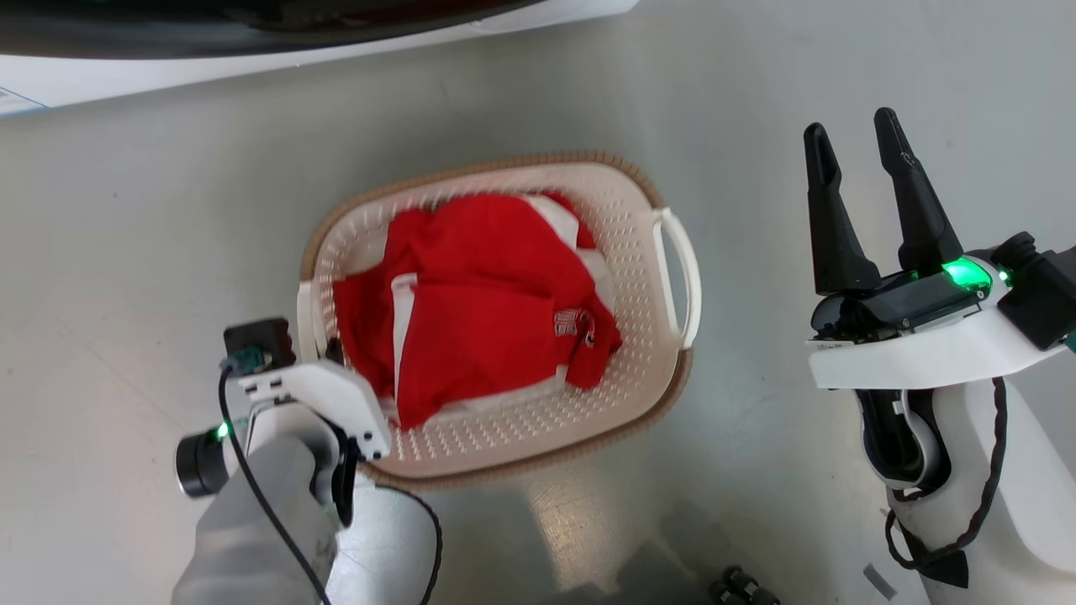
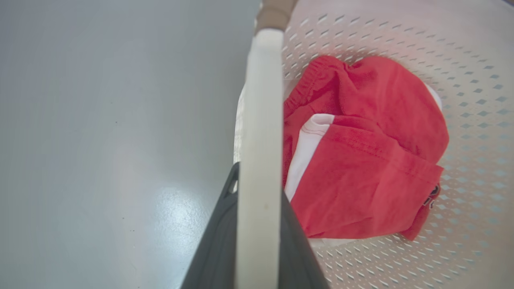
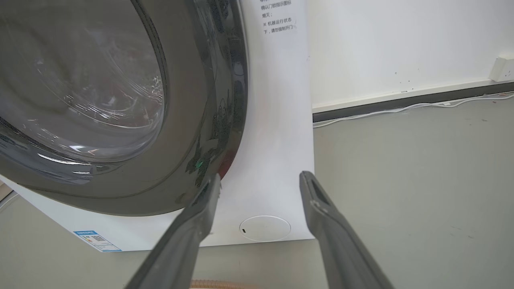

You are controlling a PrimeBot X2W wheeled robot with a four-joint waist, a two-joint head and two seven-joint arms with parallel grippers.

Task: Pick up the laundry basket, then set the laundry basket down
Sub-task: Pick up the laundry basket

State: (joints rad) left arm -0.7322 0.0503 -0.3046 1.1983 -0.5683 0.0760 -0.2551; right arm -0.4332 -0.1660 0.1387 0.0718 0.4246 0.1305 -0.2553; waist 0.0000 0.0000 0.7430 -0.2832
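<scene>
The laundry basket (image 1: 626, 252), cream-white and perforated with a brown woven-look rim, is on the grey floor in the middle of the head view. Red and white clothes (image 1: 487, 294) lie inside it. My left gripper (image 1: 333, 353) is at the basket's left side, mostly hidden under its wrist. In the left wrist view the left gripper (image 2: 259, 184) is shut on the basket's white side handle (image 2: 259, 120), a dark finger on either side of it, beside the red clothes (image 2: 361, 160). My right gripper (image 1: 853, 130) stands open and empty to the right of the basket, apart from the other handle (image 1: 683, 277).
The washing machine (image 1: 126, 71) runs along the top edge of the head view. In the right wrist view the right gripper (image 3: 261, 178) points at the machine's white front (image 3: 273, 140) and dark round door (image 3: 100, 100). A wall, a baseboard and a cable (image 3: 401, 106) lie beyond.
</scene>
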